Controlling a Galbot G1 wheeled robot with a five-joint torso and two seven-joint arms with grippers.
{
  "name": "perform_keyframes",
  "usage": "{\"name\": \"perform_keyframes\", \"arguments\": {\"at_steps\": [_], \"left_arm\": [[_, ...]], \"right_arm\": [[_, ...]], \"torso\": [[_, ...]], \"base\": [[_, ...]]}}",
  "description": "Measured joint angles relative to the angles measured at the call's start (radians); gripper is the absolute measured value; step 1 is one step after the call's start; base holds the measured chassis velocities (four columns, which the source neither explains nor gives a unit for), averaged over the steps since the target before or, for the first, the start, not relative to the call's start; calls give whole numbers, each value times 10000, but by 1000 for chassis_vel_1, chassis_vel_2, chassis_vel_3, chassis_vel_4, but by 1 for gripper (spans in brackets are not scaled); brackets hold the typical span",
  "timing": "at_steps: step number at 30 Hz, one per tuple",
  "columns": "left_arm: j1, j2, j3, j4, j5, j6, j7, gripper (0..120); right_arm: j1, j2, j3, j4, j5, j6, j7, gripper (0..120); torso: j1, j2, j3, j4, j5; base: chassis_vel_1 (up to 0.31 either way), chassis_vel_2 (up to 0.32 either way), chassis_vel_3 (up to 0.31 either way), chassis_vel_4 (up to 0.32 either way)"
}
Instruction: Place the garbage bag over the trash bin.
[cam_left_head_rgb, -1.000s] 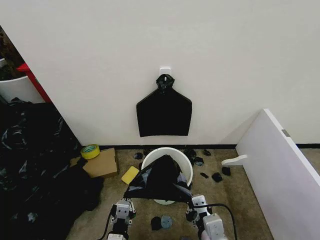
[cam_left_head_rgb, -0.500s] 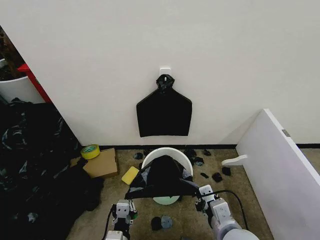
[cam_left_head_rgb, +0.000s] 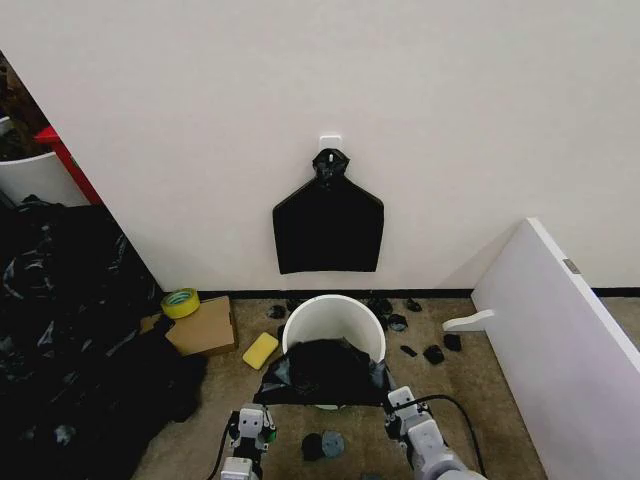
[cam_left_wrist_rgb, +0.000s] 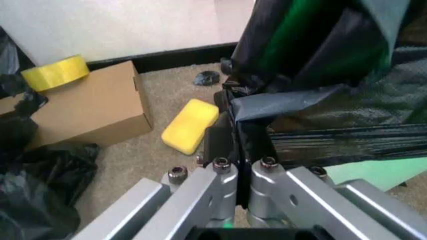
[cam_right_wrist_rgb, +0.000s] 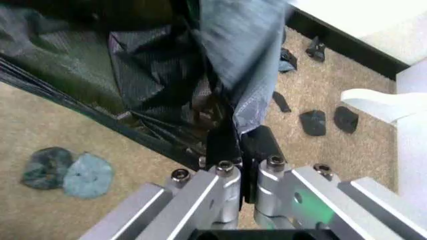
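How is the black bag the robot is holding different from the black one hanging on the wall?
The garbage bag is spread open and wrinkled, stretched between the left gripper and right gripper over the near side of the trash bin; the wall bundle hangs flat and smooth from a hook. The garbage bag sits low by the floor, the wall bundle higher up, knotted at its top. Both are black plastic.

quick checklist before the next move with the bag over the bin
1. Left pincer shut on the garbage bag edge: ok.
2. Right pincer shut on the opposite edge: ok.
3. Bag mouth stretched taut between the two pincers: ok.
4. Bag covers the whole trash bin rim: not ok, far rim bare.
5. Near rim inside the bag mouth: cannot tell.
6. Yellow sponge clear of the bin: ok.
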Motion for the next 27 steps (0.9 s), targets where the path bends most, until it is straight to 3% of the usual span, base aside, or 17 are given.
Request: {"name": "perform_keyframes", "arguments": {"at_steps": [7, 17, 25, 27], "left_arm": [[-426, -280, 129, 415, -64, -46, 2, 0], [-781, -453, 227, 768, -525, 555, -215, 0], [-688, -386, 227, 391, -714, 812, -467, 0], [-536, -245, 278, 36, -767, 957, -577, 8]], "right_arm": [[351, 212, -69, -864, -926, 499, -259, 0], [622, 473, -257, -1725, -1672, 1009, -497, 0], [475, 317, -206, -1386, -1424, 1021, -511, 0], [274, 166, -153, -1048, -1198, 933, -430, 8]], "torso": [[0, 0, 0, -1, 12], [0, 0, 0, 5, 14], [0, 0, 0, -5, 3], [0, 0, 0, -9, -23]], "base": [[0, 0, 0, 0], [0, 0, 0, 0], [0, 0, 0, 0], [0, 0, 0, 0]]}}
